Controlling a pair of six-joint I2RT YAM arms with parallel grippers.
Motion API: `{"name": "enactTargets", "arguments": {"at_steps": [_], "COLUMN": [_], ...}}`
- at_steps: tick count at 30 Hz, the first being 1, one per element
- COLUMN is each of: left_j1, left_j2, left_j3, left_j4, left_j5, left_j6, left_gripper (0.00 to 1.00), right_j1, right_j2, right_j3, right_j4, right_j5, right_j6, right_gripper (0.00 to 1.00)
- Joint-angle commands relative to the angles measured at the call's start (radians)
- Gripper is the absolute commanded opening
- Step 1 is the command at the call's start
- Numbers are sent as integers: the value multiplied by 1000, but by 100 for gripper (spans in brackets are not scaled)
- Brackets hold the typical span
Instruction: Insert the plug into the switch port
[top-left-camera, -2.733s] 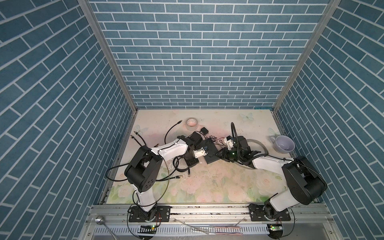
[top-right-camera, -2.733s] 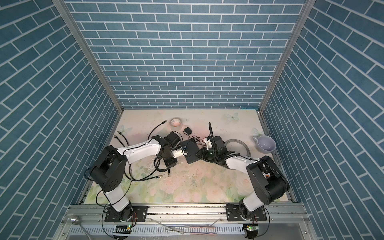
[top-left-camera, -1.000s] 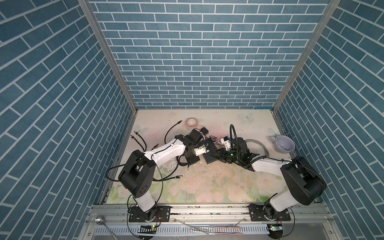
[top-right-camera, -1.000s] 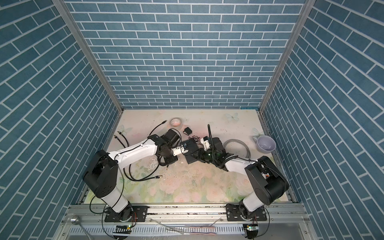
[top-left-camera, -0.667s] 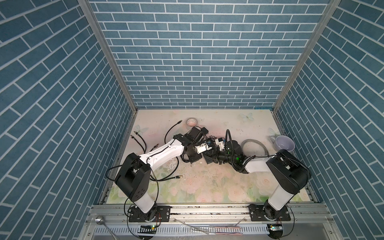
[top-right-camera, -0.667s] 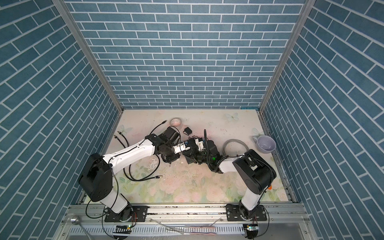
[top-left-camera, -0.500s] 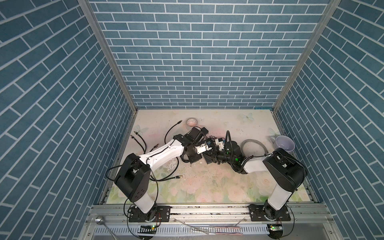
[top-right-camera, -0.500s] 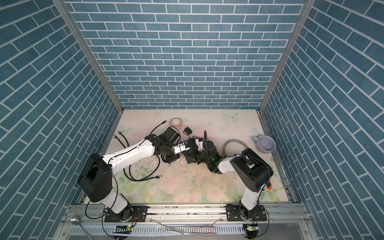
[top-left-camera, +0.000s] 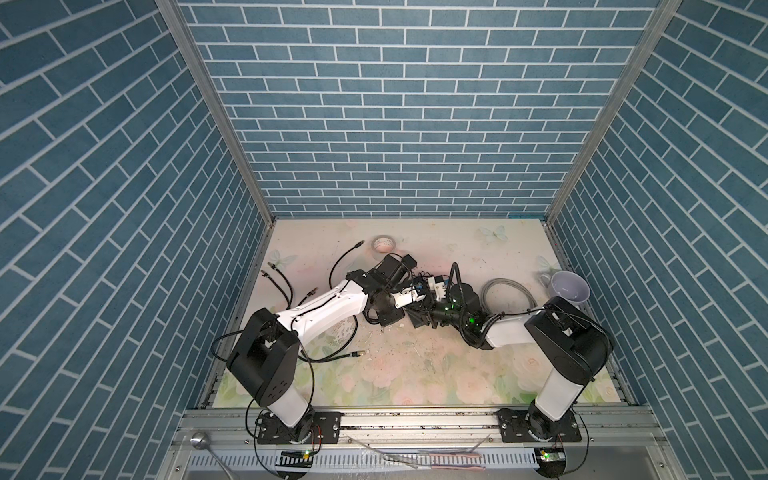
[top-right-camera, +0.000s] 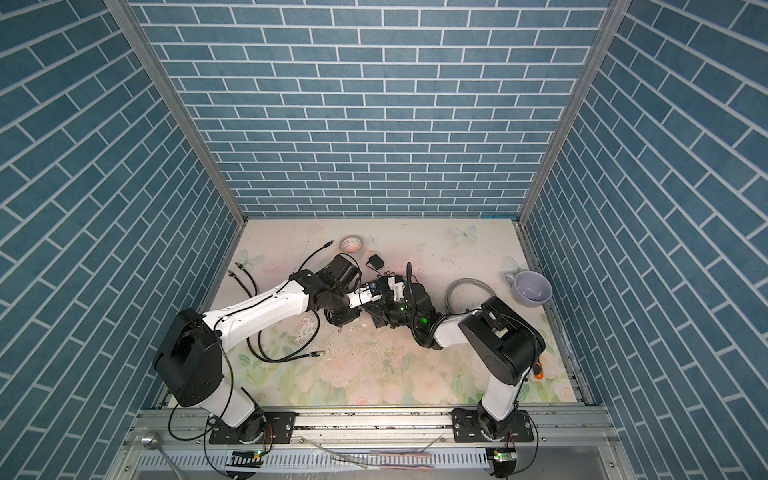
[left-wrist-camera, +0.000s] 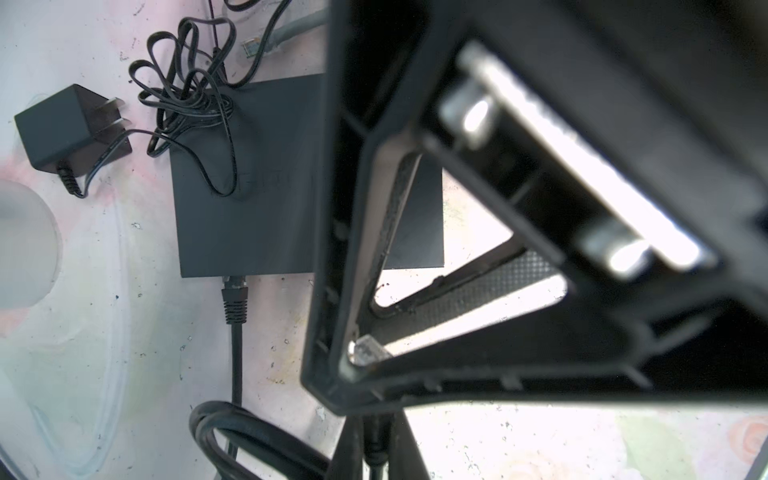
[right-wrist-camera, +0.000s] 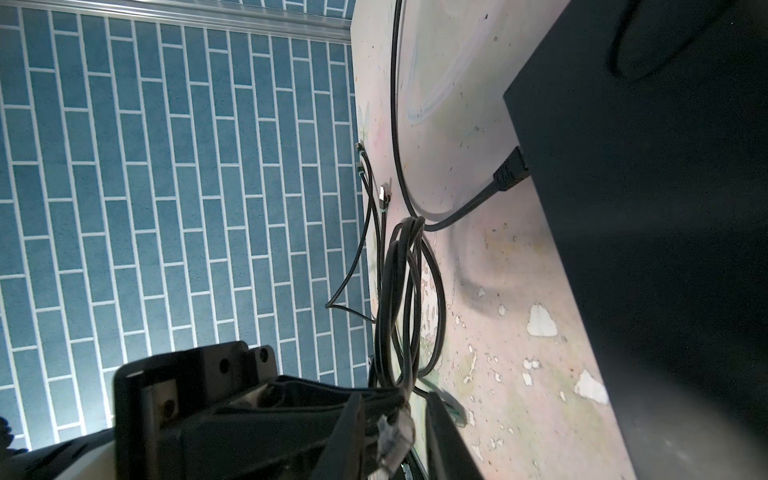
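The switch is a flat black box lying on the mat; in a top view only its corner shows under the two wrists. The clear plug hangs on a black cable. My left gripper is shut on that cable just behind the plug. My right gripper stands open around the plug: one finger lies against it, and a narrow gap shows to the other finger. In both top views the two grippers meet tip to tip above the switch, left gripper and right gripper.
Another black cable sits plugged into the switch's edge. A small black power adapter and its tangled cord lie beside the switch. A tape roll, a grey cable coil, a mug and loose black cables surround it.
The right arm has swung left and brought its gripper up to the left gripper's tip. Its jaws now stand open around the plug. The left gripper has closed on the cable.
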Motion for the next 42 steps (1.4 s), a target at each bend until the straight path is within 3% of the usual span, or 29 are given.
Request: {"name": "enactTargets", "arguments": {"at_steps": [1,18,21,31,40,42], "left_j1": [-5,-5,-4,39,54,60], "left_j2": [-27,-20,-27,-87,-92,-93], "left_j3": [-15,-17,-28,-114,-180,-184], "left_j4": [3,16,27,72,171,184], "left_j5": [1,-30,-40,54,105,105], "left_j6": [9,11,7,6,-25,-27], "left_gripper": [0,0,8,26,28,24], "right_j1": [7,11,10,4,1,1], "right_j2": [14,-9,-21,-37,-24,-27], "right_j3": [29,42,37,0,9,9], "right_j4": [28,-26,-40,-18,60,53], "right_j5": [-5,-29,-33,-25,-51,-54], "right_j6": [31,-6,-31,-72,-29,-29], "right_gripper": [24,4,1,0,0,0]}}
